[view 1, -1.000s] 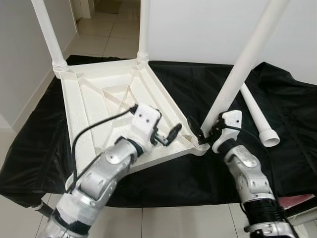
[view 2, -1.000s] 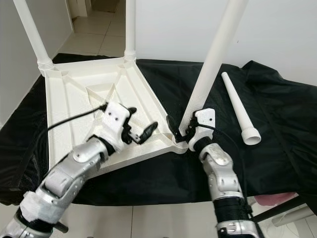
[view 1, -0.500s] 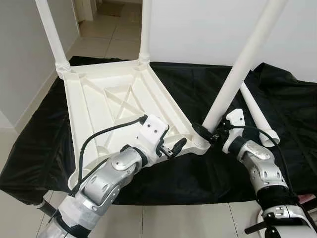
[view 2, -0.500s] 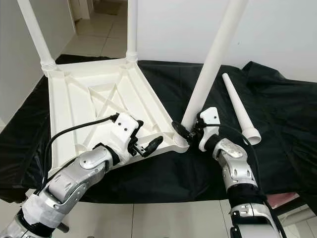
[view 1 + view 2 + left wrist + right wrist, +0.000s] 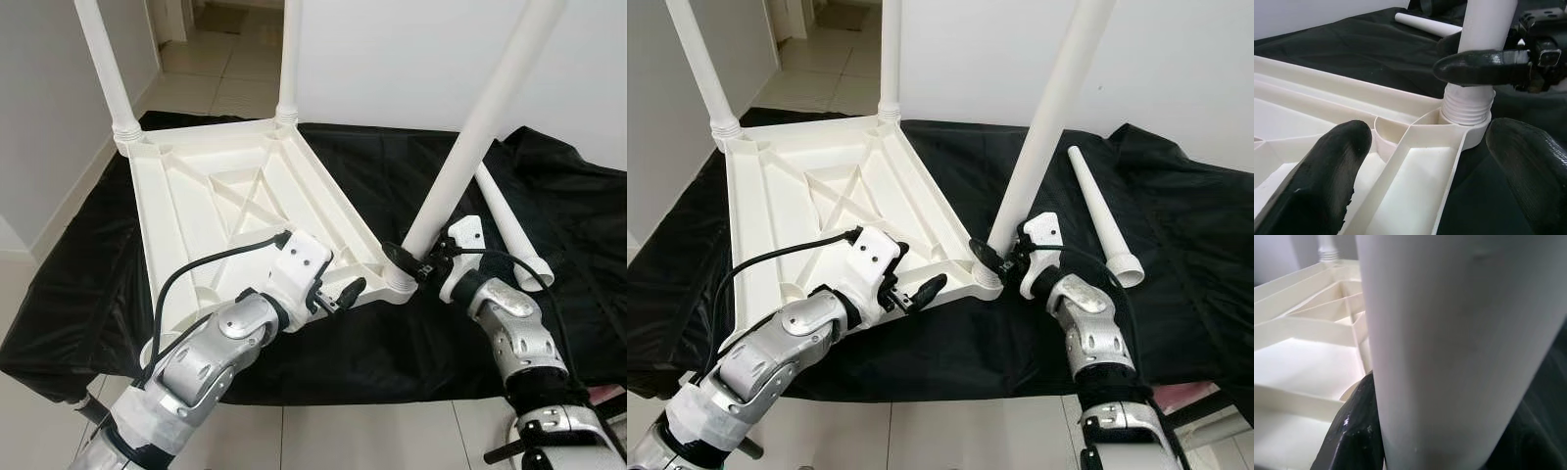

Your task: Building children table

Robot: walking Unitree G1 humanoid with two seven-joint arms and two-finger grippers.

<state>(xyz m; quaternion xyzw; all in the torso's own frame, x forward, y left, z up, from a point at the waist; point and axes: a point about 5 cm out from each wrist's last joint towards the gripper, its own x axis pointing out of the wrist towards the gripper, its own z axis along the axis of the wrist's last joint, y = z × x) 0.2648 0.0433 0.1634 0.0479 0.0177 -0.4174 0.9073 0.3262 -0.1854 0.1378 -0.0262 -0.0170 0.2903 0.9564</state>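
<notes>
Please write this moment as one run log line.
right tool: shut on third leg | left tool: open over tabletop | fourth leg: loose

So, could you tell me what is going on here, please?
The robot is assembling a white table lying upside down on a black cloth. Its right hand grips the base of a leg in the near corner socket; its open left hand steadies the edge. Two legs stand fitted; one lies loose.

My left end effector (image 5: 338, 295) reaches forward with its fingers spread wide; my right end effector (image 5: 409, 264) is clamped shut, forearm angled inward.
</notes>
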